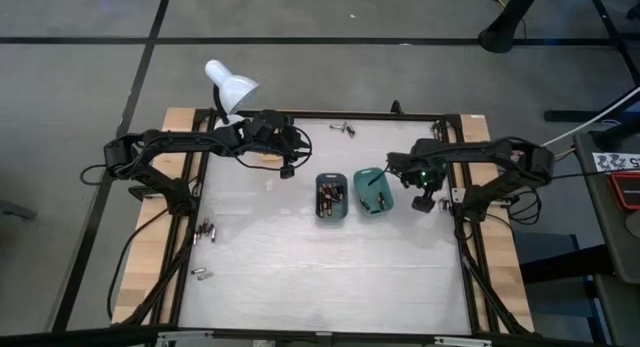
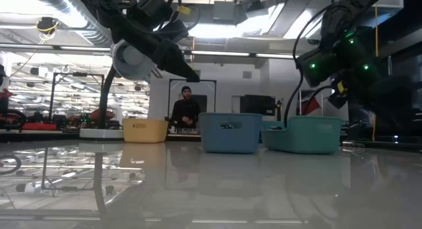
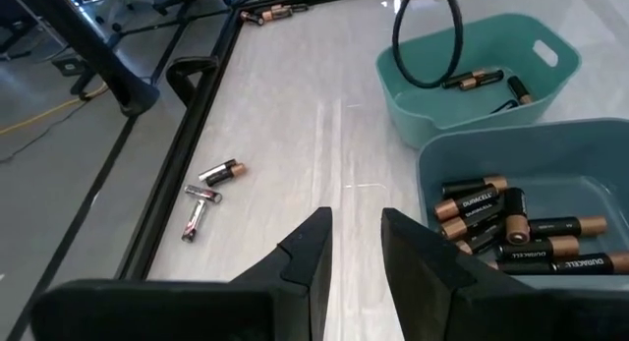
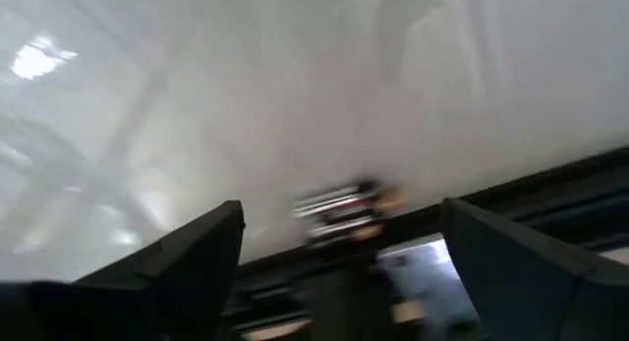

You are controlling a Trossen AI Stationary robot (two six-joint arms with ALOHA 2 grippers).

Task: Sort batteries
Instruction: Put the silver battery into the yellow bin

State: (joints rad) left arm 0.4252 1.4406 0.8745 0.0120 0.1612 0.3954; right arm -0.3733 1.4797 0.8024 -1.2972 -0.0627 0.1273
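Note:
Several batteries (image 3: 501,223) lie in a grey-blue tray (image 1: 331,197). A few more (image 3: 477,79) lie in the teal tray (image 1: 373,190) beside it. Loose batteries lie on the table at the far edge (image 1: 343,128), near the left edge (image 1: 207,230) and by the right rail (image 4: 344,213). My left gripper (image 3: 356,267) hovers left of the trays and tilts down toward them. Its fingers stand narrowly open with nothing between them. My right gripper (image 4: 339,248) hangs wide open above the batteries by the right rail, right of the teal tray.
A white desk lamp (image 1: 230,87) stands at the far left corner. A yellowish tray (image 2: 145,130) shows beside it in the low view. A black cable loop (image 3: 428,36) hangs over the teal tray. A black frame rail (image 1: 455,237) borders the table. A person (image 2: 186,110) sits in the room behind.

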